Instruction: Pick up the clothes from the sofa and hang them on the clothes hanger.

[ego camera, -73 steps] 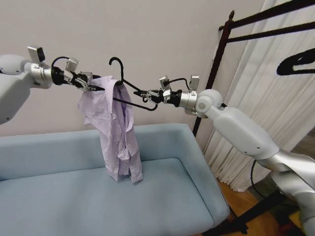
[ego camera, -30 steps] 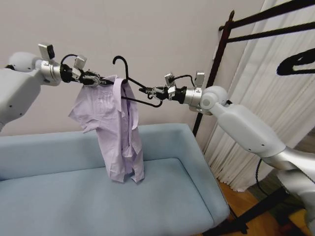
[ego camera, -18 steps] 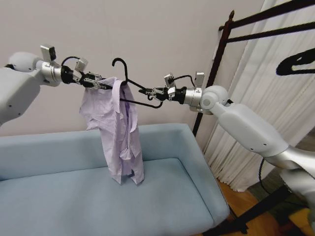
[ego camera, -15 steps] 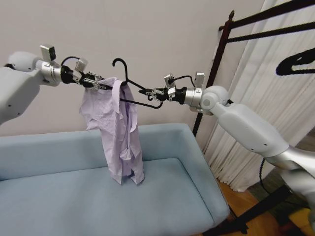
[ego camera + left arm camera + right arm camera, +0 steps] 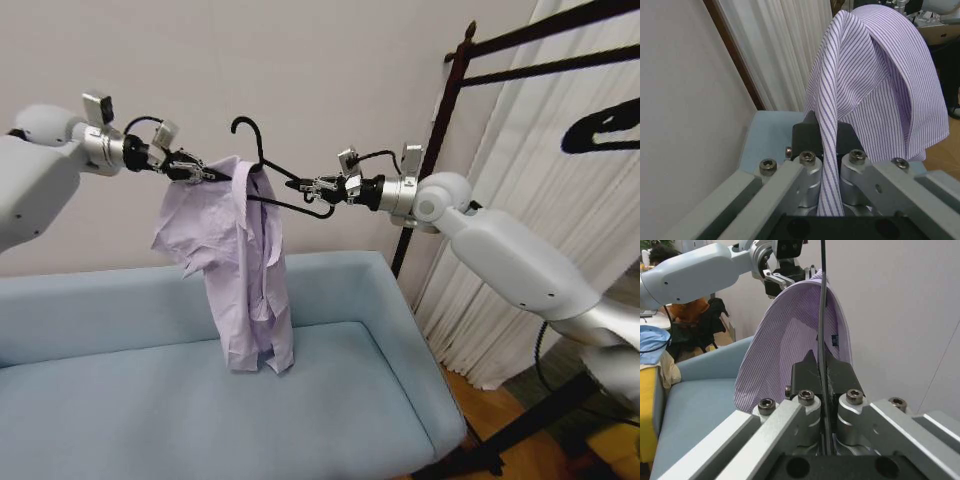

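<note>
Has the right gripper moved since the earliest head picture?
Yes. The right gripper, shut on the hanger, has shifted slightly right, toward the rack post, which has stayed put in the head view.

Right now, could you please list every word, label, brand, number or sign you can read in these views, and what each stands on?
None can be read.
Dark tag inside the purple striped shirt: too small to read.
Left tool, shut on the shirt, and right tool, shut on the black hanger: no markings visible.
</note>
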`<state>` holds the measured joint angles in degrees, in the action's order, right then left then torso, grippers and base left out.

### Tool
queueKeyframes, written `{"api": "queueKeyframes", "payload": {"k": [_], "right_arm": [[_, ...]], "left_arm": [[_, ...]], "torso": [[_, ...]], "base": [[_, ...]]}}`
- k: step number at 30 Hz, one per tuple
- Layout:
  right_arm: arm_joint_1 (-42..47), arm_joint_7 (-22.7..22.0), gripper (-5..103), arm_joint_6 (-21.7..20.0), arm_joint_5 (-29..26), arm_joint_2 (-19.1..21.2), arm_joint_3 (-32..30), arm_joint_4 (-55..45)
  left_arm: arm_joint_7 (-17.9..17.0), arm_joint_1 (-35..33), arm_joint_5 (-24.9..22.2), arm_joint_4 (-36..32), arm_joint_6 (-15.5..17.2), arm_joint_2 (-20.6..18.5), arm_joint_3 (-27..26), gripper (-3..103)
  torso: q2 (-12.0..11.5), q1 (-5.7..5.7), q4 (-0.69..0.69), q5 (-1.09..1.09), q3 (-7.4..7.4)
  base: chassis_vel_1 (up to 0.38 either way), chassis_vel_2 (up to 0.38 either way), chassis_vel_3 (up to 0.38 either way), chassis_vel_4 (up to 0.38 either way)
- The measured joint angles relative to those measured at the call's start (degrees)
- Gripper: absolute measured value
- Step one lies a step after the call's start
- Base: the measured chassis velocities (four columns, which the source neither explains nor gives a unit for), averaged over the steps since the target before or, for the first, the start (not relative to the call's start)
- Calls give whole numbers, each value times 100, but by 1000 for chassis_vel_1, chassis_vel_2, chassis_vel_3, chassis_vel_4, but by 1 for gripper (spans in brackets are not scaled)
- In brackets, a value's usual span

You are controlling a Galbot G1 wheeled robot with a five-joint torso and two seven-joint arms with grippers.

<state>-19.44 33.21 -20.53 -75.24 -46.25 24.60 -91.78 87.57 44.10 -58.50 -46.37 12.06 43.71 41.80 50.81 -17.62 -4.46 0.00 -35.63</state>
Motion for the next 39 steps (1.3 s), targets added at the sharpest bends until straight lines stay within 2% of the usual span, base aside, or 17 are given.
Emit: {"api": "queueKeyframes", "payload": {"k": [8, 10, 15, 18, 19, 22, 25, 29, 31, 35, 39], "right_arm": [[13, 1, 1, -14, 36, 105, 0, -9], [18, 16, 12, -10, 72, 122, -6, -4], [21, -48, 22, 11, 98, 161, -6, 30], [21, -178, 38, 32, 119, 167, -18, 76], [21, -178, 38, 32, 119, 167, -18, 76], [-2, -313, 54, 42, 124, 153, -66, 145], [-60, -429, 60, 42, 124, 122, -86, 217], [-169, -555, 82, 42, 125, 46, -105, 400], [-179, -620, 82, 43, 129, 19, -131, 443], [-192, -958, 99, 56, 119, -61, -288, 576], [-110, -1195, 100, 56, 97, -61, -484, 607]], "left_arm": [[-1, -61, -11, 13, 64, 94, -116, 2], [22, -77, -15, 5, 64, 127, -125, 2], [22, -105, -16, 1, 61, 144, -161, 2], [22, -138, -16, -17, 54, 146, -210, 2], [22, -138, -16, -17, 54, 146, -210, 2], [21, -204, -16, -70, 38, 98, -268, 2], [20, -250, -20, -117, 38, 56, -321, 2], [17, -327, -32, -175, 23, -24, -422, 2], [17, -351, -33, -189, 23, -40, -459, 2], [14, -527, -34, -293, 23, -141, -655, 2], [13, -674, -35, -359, 23, -215, -801, 2]], "torso": [[0, 0, -1, 0, 0], [0, 0, -1, 1, 0], [0, 0, -1, 0, 0], [0, 0, 0, 1, 0], [0, 0, 0, 1, 0], [0, 0, 0, 0, 0], [0, 0, 0, 0, 0], [0, 0, 0, -1, 0], [0, 0, 0, 0, 0], [0, 0, 0, 0, 0], [0, 0, 1, -1, 0]], "base": [[0, 0, 0, 0], [0, 0, 0, 0], [0, 0, 0, 0], [0, 0, 0, 0], [0, 0, 0, 0], [0, 0, 0, 0], [0, 0, 0, 0], [0, 0, 0, 0], [0, 0, 0, 0], [0, 0, 0, 0], [0, 0, 0, 0]]}}
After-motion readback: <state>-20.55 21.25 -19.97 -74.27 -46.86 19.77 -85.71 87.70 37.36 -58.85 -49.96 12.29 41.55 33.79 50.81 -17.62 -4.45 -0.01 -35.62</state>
